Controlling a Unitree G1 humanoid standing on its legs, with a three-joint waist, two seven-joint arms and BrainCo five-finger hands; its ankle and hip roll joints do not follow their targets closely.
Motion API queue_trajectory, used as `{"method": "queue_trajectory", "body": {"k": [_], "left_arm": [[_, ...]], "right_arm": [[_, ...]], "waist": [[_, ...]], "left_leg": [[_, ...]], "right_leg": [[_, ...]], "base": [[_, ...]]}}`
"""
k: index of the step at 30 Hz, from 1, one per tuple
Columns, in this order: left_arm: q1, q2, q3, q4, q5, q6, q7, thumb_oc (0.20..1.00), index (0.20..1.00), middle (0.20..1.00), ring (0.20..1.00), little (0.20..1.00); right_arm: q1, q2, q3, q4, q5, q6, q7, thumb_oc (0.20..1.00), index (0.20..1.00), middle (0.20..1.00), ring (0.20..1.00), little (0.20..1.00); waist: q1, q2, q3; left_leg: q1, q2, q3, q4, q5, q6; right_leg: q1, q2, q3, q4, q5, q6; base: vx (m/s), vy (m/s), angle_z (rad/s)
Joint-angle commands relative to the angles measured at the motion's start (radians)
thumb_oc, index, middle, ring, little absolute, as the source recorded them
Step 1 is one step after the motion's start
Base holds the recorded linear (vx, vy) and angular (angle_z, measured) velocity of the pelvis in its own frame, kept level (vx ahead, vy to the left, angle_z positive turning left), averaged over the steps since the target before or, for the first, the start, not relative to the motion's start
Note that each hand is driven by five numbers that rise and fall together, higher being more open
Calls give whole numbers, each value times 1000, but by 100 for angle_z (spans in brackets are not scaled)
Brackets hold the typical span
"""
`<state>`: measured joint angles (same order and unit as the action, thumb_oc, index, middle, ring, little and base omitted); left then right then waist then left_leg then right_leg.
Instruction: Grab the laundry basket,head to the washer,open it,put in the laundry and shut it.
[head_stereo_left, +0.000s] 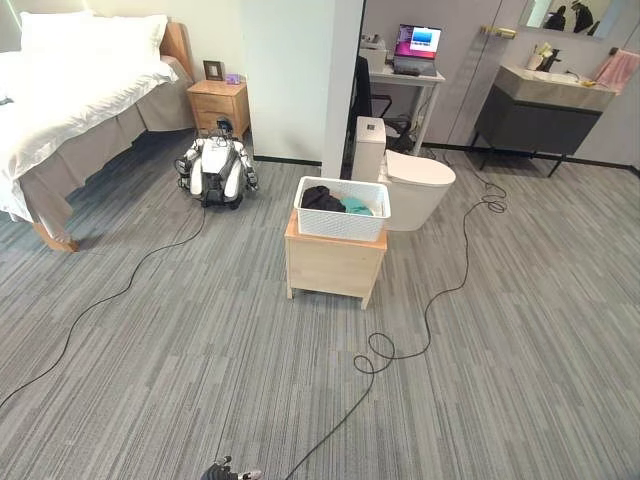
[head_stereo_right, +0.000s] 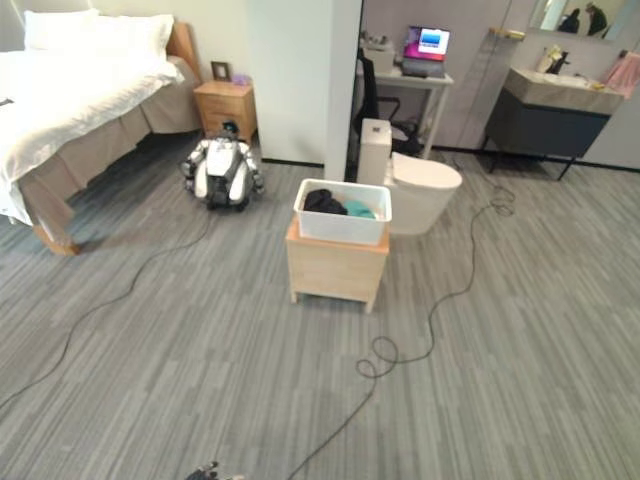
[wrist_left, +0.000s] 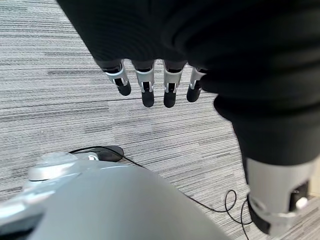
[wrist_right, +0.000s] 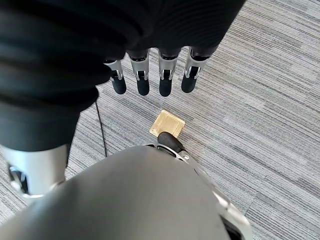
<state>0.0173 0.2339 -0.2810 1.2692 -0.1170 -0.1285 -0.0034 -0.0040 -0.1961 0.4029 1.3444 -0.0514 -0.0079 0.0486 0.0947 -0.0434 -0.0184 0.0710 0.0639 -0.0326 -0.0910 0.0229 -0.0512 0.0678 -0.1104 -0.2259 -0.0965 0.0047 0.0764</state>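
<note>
White laundry basket (head_stereo_left: 342, 210) sits on top of a low wooden cabinet (head_stereo_left: 333, 264) standing on the grey striped carpet (head_stereo_left: 200, 350); all places below are taken from that cabinet. In the basket: dark clothing (head_stereo_left: 322, 198) toward the bed side, a teal piece (head_stereo_left: 357, 206) beside it toward the toilet side. Neither hand touches the basket. Left hand (wrist_left: 150, 87) hangs over bare carpet, fingers (wrist_left: 146, 86) straight and side by side, nothing in them. Right hand (wrist_right: 152, 80) the same, fingers (wrist_right: 142, 80) straight down and relaxed, empty; a small brass floor plate (wrist_right: 167, 124) lies in the carpet below it. Just behind the cabinet, touching or nearly so, a white toilet (head_stereo_left: 410, 180). Behind and off to the bed side, another small robot (head_stereo_left: 216, 170) sits on the floor, near a wooden nightstand (head_stereo_left: 219, 104) and a white-sheeted bed (head_stereo_left: 70, 90). Well behind the toilet, a desk with an open laptop (head_stereo_left: 417, 45); further to that side, a dark vanity with sink (head_stereo_left: 545, 105).
</note>
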Motion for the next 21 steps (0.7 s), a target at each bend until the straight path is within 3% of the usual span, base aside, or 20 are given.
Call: {"method": "queue_trajectory", "body": {"k": [1, 21], "left_arm": [[-67, 22, 44, 49, -3, -31, 26, 1000, 1000, 1000, 1000, 1000], [-64, 41, 62, 73, 4, -28, 18, 1000, 1000, 1000, 1000, 1000]], "right_arm": [[-29, 29, 72, 30, 21, -21, 17, 1000, 1000, 1000, 1000, 1000], [-28, 20, 75, 5, 28, -20, 24, 1000, 1000, 1000, 1000, 1000]], "waist": [[-3, -18, 35], [-8, -28, 31]], "left_leg": [[-2, -26, -25, 4, -60, 22], [4, -20, -20, 4, -63, 17]], "right_leg": [[9, -35, 8, 9, 0, 46], [16, -31, 9, 9, -3, 42]], "base": [[2, -15, -6], [1, -4, -2]]}}
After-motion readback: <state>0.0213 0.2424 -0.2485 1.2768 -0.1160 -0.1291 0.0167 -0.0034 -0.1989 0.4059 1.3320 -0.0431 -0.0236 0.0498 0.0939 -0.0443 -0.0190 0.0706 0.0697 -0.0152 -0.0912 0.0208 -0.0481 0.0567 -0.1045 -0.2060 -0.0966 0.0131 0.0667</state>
